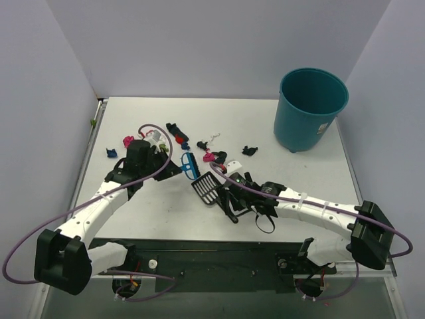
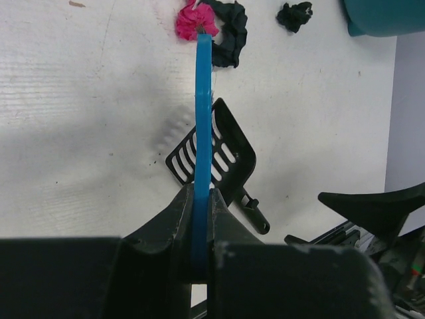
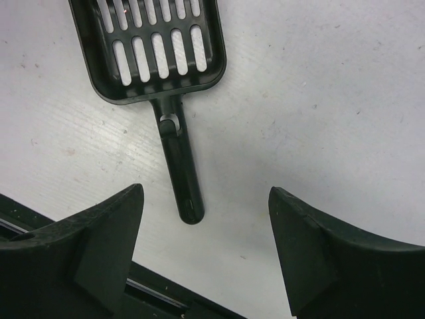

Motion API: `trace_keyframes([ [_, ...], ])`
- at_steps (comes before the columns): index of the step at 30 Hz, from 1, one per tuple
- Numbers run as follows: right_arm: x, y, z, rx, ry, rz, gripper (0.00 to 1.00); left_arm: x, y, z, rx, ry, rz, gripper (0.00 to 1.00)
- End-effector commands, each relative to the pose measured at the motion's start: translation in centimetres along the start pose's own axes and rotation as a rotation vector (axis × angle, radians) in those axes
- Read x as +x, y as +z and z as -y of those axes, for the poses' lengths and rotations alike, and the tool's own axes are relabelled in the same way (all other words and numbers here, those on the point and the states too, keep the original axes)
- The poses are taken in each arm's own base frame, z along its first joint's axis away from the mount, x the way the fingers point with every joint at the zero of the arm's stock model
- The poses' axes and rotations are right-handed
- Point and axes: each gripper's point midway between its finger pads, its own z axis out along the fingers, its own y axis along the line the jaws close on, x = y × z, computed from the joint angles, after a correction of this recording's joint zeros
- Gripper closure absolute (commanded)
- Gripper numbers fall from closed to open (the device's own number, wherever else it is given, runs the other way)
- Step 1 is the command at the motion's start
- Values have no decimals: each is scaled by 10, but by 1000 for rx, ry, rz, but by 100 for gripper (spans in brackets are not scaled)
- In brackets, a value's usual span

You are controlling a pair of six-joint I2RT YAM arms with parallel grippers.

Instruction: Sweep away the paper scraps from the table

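Paper scraps are strewn over the middle of the white table [image 1: 299, 173]: pink [image 1: 128, 141], dark blue [image 1: 110, 152], black and red [image 1: 176, 131], white [image 1: 211, 141], black [image 1: 249, 150]. My left gripper [image 1: 174, 166] [image 2: 201, 199] is shut on the handle of the blue brush [image 1: 190, 166] [image 2: 202, 119]. The brush's far end is by a pink scrap [image 2: 196, 20] and a black one [image 2: 229, 30]. The black slotted scoop [image 1: 207, 188] [image 3: 159, 53] lies flat on the table. My right gripper [image 1: 232, 198] [image 3: 206, 193] is open just behind its handle end [image 3: 189, 209], holding nothing.
A teal round bin [image 1: 311, 109] stands at the back right corner of the table. The table's dark metal rail [image 3: 159, 292] runs along the near edge under my right gripper. Grey walls enclose the left, back and right sides.
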Motion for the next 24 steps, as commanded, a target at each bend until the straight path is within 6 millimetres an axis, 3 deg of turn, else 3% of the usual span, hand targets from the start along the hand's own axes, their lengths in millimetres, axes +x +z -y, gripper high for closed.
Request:
trace_keyframes([
  [1, -7, -10, 3, -29, 42, 50, 28, -2, 12, 5, 37, 25, 20, 100],
  [9, -7, -17, 4, -54, 70, 89, 27, 8, 34, -11, -9, 37, -14, 100],
  [17, -7, -13, 3, -51, 78, 86, 26, 27, 45, -32, -52, 38, -52, 100],
  [24, -23, -14, 4, -53, 107, 183, 26, 34, 50, -40, -69, 42, -72, 100],
])
